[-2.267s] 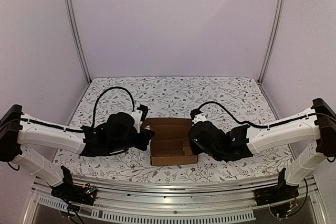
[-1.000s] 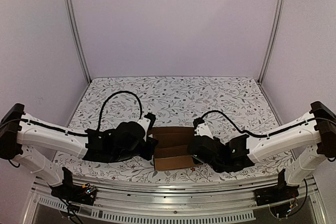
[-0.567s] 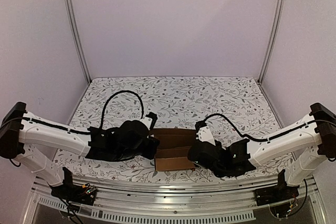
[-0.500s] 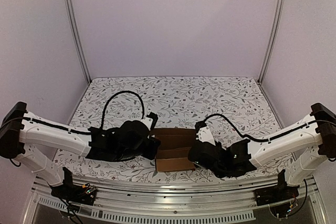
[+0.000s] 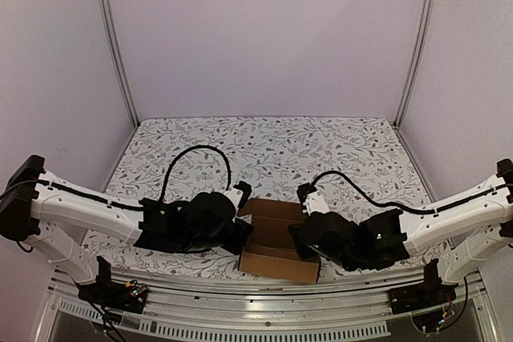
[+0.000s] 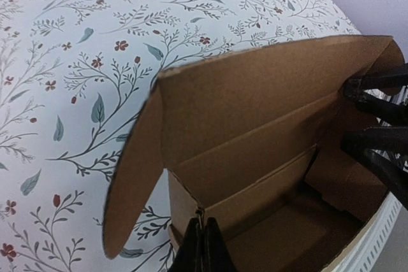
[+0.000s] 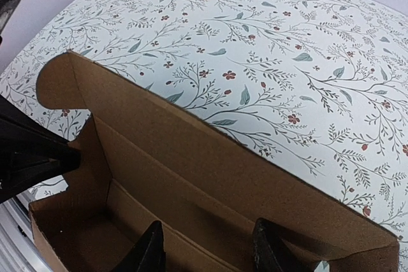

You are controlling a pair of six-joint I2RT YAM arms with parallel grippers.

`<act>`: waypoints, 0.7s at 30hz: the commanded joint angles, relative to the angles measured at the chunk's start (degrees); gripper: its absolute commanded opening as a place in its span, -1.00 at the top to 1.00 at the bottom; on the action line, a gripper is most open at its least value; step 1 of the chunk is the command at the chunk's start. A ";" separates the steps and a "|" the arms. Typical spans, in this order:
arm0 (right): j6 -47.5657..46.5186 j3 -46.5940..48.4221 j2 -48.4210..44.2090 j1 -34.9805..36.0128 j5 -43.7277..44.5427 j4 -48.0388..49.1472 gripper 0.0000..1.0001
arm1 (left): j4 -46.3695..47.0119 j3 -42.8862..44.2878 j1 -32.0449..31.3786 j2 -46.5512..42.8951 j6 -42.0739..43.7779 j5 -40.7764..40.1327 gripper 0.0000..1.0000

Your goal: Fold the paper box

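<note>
The paper box (image 5: 275,239) is a brown open carton standing near the table's front edge between both arms, its lid flap (image 7: 210,151) raised at the far side. My left gripper (image 5: 241,235) is shut, its tips (image 6: 203,237) pinched on the top corner of the box's (image 6: 255,157) left end wall, beside a rounded side flap (image 6: 131,183). My right gripper (image 5: 301,239) is at the box's right end. It (image 7: 210,251) stands open, both fingers (image 7: 150,251) reaching into the box in front of the inner wall, holding nothing.
A floral cloth (image 5: 264,150) covers the table. A metal rail (image 5: 264,290) runs along the front edge just below the box. Plain walls and two aluminium posts (image 5: 112,38) enclose the back and sides. Black cables (image 5: 196,154) loop over both wrists.
The right gripper has opened and let go of the box. The box has shifted nearer the front edge and turned slightly, with the left gripper still pinching it.
</note>
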 commanded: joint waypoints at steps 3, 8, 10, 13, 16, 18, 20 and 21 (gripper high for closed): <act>-1.44 1.00 -6.11 0.18 1.06 -6.53 0.06 | -3.57 1.10 -1.21 0.68 0.70 -2.61 1.00; -3.32 0.71 -11.91 0.24 -1.43 -10.34 -0.04 | -3.96 1.02 -1.25 0.62 0.57 -3.84 1.00; -4.57 -0.01 -14.22 0.28 -2.98 -11.54 -0.04 | -4.14 0.83 -1.32 0.36 0.38 -4.52 1.00; -7.25 -1.28 -18.49 0.21 -7.84 -12.34 -0.02 | -4.17 0.28 -1.42 -0.16 -0.03 -5.59 1.00; -11.74 -1.81 -21.61 0.18 -16.35 -12.24 0.10 | -4.00 0.03 -1.43 -0.56 -0.29 -6.35 1.00; -14.74 -1.81 -22.54 0.27 -22.48 -12.42 0.20 | -3.98 0.07 -1.50 -0.66 -0.24 -6.55 1.00; -16.27 -1.99 -22.77 0.22 -28.51 -12.13 0.31 | -3.97 0.11 -1.58 -0.64 -0.18 -6.78 1.00; -17.00 -2.25 -22.67 0.26 -31.21 -11.56 0.38 | -3.96 0.11 -1.57 -0.66 -0.20 -6.89 1.00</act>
